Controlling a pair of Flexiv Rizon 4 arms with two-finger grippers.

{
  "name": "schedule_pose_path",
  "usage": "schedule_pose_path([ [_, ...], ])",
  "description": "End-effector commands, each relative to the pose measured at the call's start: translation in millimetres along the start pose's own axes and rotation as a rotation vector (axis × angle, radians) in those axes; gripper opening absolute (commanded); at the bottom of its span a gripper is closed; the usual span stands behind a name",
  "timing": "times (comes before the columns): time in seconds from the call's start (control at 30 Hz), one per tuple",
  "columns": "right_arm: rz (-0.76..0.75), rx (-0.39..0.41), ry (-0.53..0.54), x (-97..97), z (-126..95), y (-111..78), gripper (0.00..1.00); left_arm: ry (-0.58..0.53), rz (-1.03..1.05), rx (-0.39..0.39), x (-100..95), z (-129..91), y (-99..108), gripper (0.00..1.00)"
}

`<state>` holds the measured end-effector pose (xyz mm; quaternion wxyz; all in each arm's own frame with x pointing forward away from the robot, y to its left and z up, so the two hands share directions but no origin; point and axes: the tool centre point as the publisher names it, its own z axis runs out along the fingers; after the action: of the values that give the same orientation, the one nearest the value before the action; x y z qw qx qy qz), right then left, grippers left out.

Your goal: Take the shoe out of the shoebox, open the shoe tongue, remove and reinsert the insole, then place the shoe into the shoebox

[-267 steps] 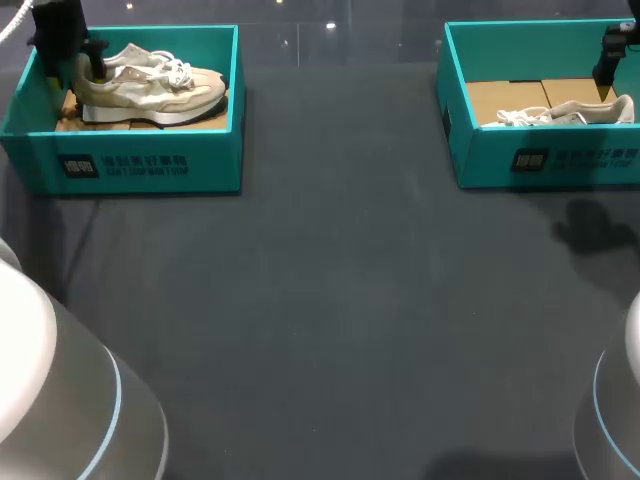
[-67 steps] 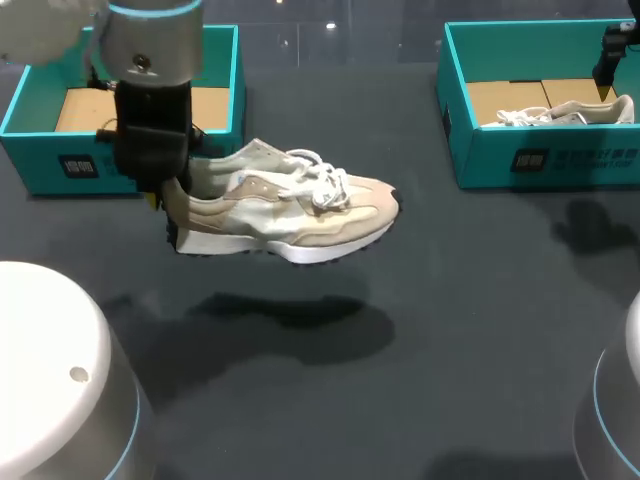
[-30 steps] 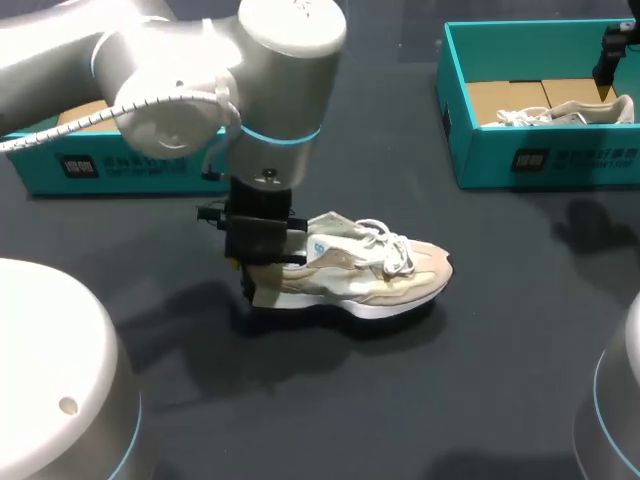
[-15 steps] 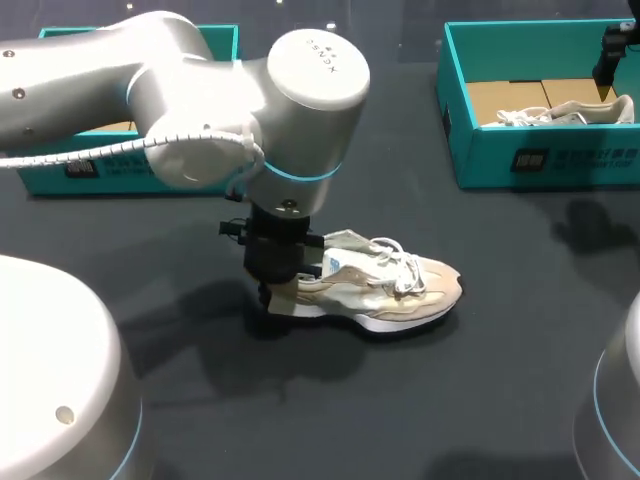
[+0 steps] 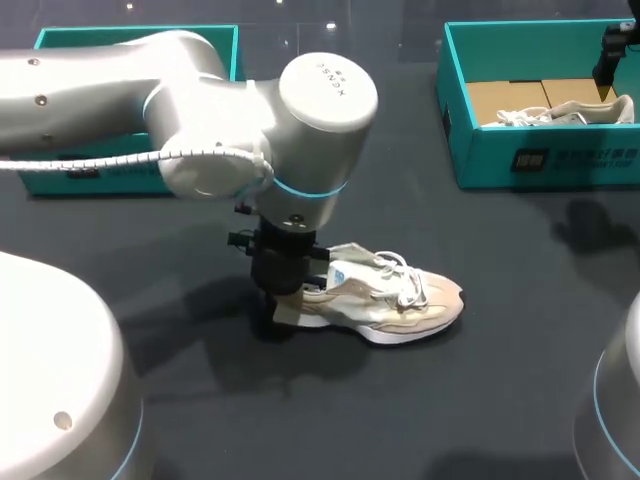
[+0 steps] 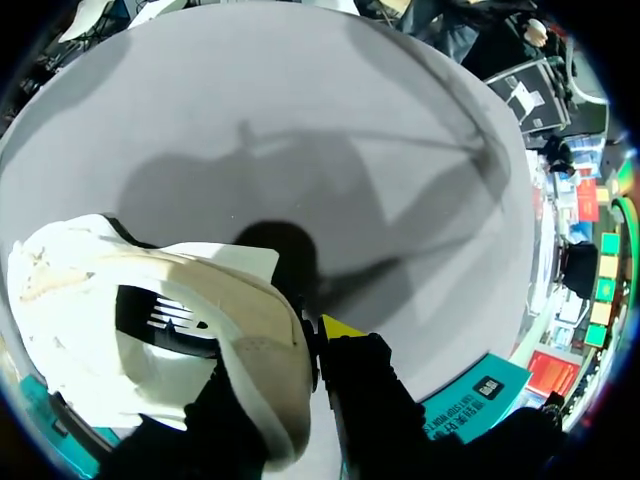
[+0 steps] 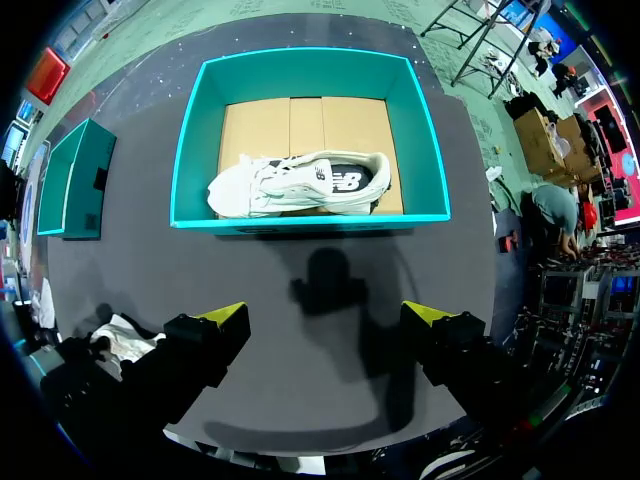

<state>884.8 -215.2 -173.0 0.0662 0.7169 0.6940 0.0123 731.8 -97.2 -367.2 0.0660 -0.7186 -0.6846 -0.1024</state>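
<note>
A beige and white shoe (image 5: 390,296) lies low over the dark table, toe pointing right; I cannot tell whether its sole touches. My left gripper (image 5: 284,303) is shut on its heel. In the left wrist view the heel collar (image 6: 255,350) sits between the fingers of the left gripper (image 6: 300,352), one yellow fingertip (image 6: 340,326) showing. The teal left shoebox (image 5: 215,38) stands far left, mostly hidden by my left arm. My right gripper (image 7: 328,316) hangs open and empty, high over the table in front of the right shoebox (image 7: 310,60); in the head view it (image 5: 612,48) is at the far right.
The teal right shoebox (image 5: 520,160) holds a second pale shoe (image 5: 565,112) on brown cardboard; the right wrist view shows that shoe (image 7: 300,184) upright. The left shoebox (image 7: 75,180) stands beside it. Bare dark table spreads between the boxes and in front of the shoe.
My left arm has carried the shoe a little to the right and toward the near edge, lowering it to the table. The right arm has not moved.
</note>
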Motion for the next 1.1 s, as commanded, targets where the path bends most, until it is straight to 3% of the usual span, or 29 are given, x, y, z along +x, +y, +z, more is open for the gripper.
schedule_pose_path([
  [0.03, 0.001, 0.001, -0.001, 0.6, 0, 0.0, 1.00, 0.002, 0.002, -0.002, -2.6, 4, 0, 0.00],
  [0.5, 0.001, 0.001, -0.001, 0.6, 0, 0.0, 1.00, 0.004, 0.025, 0.006, -4.5, 12, -2, 0.01],
  [0.73, 0.001, 0.001, -0.001, 0.6, 0, 0.0, 1.00, 0.009, 0.037, 0.006, -4.2, 15, -1, 0.33],
  [1.0, 0.001, 0.001, -0.001, 0.6, 0, 0.0, 1.00, -0.015, 0.031, -0.001, -0.5, 6, -1, 0.54],
  [1.03, 0.001, 0.001, -0.001, 0.6, 0, 0.0, 1.00, -0.030, 0.028, -0.004, 0.6, 1, -1, 0.75],
  [1.1, 0.001, 0.001, -0.001, 0.6, 0, 0.0, 1.00, -0.056, 0.023, -0.013, 2.7, -7, -2, 0.93],
])
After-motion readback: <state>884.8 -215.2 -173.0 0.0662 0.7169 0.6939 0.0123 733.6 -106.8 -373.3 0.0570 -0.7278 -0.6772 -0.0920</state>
